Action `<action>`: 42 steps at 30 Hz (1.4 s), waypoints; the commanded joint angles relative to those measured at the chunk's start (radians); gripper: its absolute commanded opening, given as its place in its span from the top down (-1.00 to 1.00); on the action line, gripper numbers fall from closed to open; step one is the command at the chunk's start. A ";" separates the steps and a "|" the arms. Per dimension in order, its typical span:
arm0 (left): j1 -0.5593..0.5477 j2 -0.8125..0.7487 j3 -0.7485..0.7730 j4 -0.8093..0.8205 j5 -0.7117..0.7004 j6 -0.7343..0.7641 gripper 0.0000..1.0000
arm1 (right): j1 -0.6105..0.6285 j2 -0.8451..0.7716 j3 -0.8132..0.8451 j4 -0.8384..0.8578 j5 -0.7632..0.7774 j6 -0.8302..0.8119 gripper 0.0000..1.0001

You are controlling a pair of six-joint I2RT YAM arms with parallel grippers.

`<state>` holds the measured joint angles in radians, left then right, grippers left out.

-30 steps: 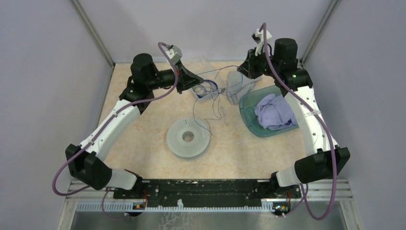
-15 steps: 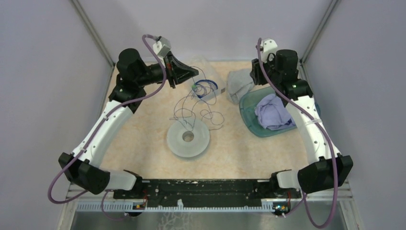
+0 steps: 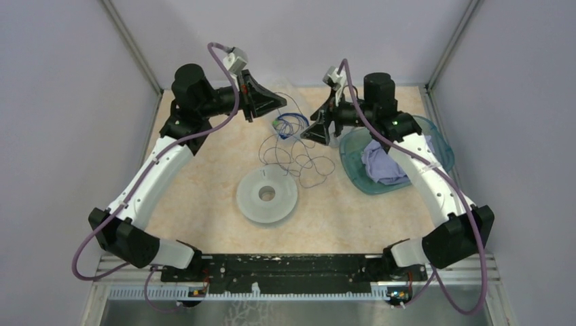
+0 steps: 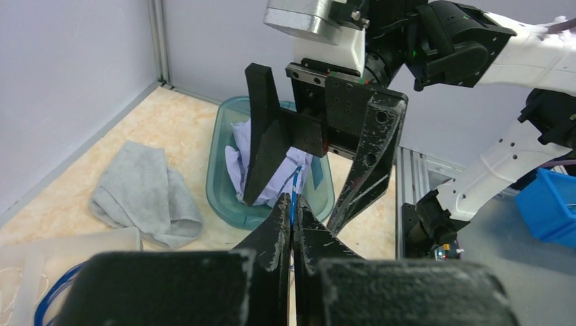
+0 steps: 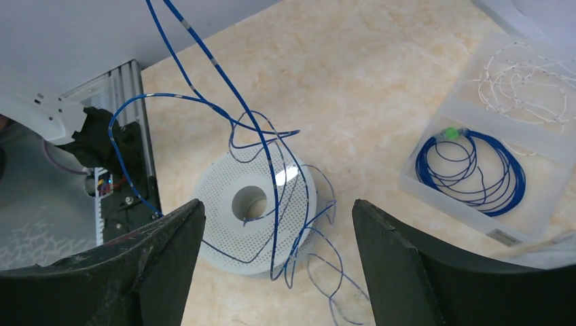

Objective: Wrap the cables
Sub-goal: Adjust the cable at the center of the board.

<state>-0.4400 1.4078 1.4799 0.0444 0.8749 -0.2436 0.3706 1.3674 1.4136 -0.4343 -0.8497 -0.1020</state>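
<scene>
Top view: the spool (image 3: pixel 267 195) lies flat mid-table (image 3: pixel 339 217); the cable (image 3: pixel 303 163) sprawls in loose loops from its 12 to its 2 o'clock, some over its far rim; the left claw (image 3: pixel 280 103) hangs at 12 o'clock, and the right claw (image 3: pixel 314 132) at 1 o'clock is just beside the loops; a basin (image 3: pixel 350 159) holding a cloth (image 3: pixel 382 163) sits at 3 o'clock, partly under the right arm.

Left wrist: the left claw is pinched tight on a thin strand of cable rising from its tips; the right claw stands straight ahead, fingers wide, blocking part of the basin; a rag (image 4: pixel 146 197) lies at 9 o'clock.

Right wrist: the right claw is spread wide, gripping nothing; the cable drops from 11 o'clock across the spool; a tray (image 5: pixel 543 197) at 3 o'clock holds a blue coil (image 5: pixel 469 170), with white wires (image 5: pixel 523 78) in the next compartment.
</scene>
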 commanded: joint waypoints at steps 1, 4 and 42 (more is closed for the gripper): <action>-0.009 -0.005 -0.008 0.047 0.013 -0.025 1.00 | 0.020 -0.002 -0.013 0.117 -0.030 0.066 -0.59; -0.011 -0.007 -0.016 0.078 0.055 -0.070 1.00 | 0.051 0.005 -0.038 0.139 0.196 0.063 -0.45; 0.072 -0.144 0.105 -0.354 -0.133 0.339 1.00 | -0.185 -0.117 -0.135 0.565 1.353 -0.636 0.22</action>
<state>-0.3904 1.2804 1.5261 -0.2020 0.8841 -0.0422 0.2054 1.2873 1.2633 0.0700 0.4553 -0.6495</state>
